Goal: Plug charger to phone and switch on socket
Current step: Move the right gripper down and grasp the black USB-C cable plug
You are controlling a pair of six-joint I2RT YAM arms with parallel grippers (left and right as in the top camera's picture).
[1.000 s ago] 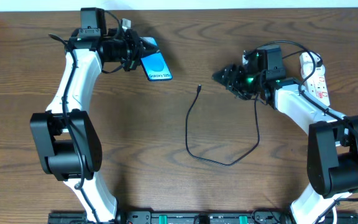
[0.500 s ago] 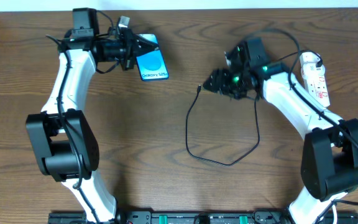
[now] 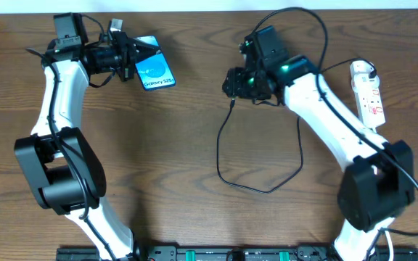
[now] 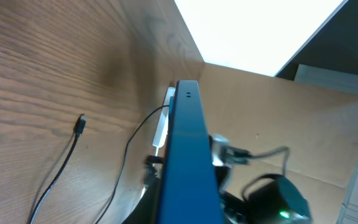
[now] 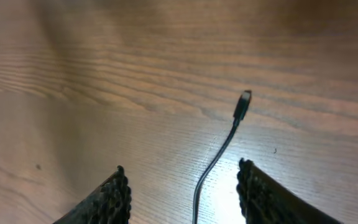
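The phone (image 3: 154,72), blue-teal screen with white "Galaxy" text, is held off the table at the back left by my left gripper (image 3: 129,56), which is shut on it. In the left wrist view it shows edge-on as a blue slab (image 4: 188,155). The charger cable (image 3: 256,185) loops across the table's middle; its black connector tip (image 3: 233,102) lies on the wood. My right gripper (image 3: 232,81) is open, well above the tip. In the right wrist view the tip (image 5: 243,103) and cable lie between the open fingers (image 5: 182,177). The socket (image 3: 367,93) lies at the far right.
The socket's white cord (image 3: 361,67) is at its near end, and a plug with a black cable at its far end. A cardboard wall (image 4: 291,124) stands beyond the table's edge in the left wrist view. The charger tip (image 4: 79,124) also shows there.
My left gripper has carried the phone left and toward the back. My right gripper has swung left from near the socket to over the charger tip.
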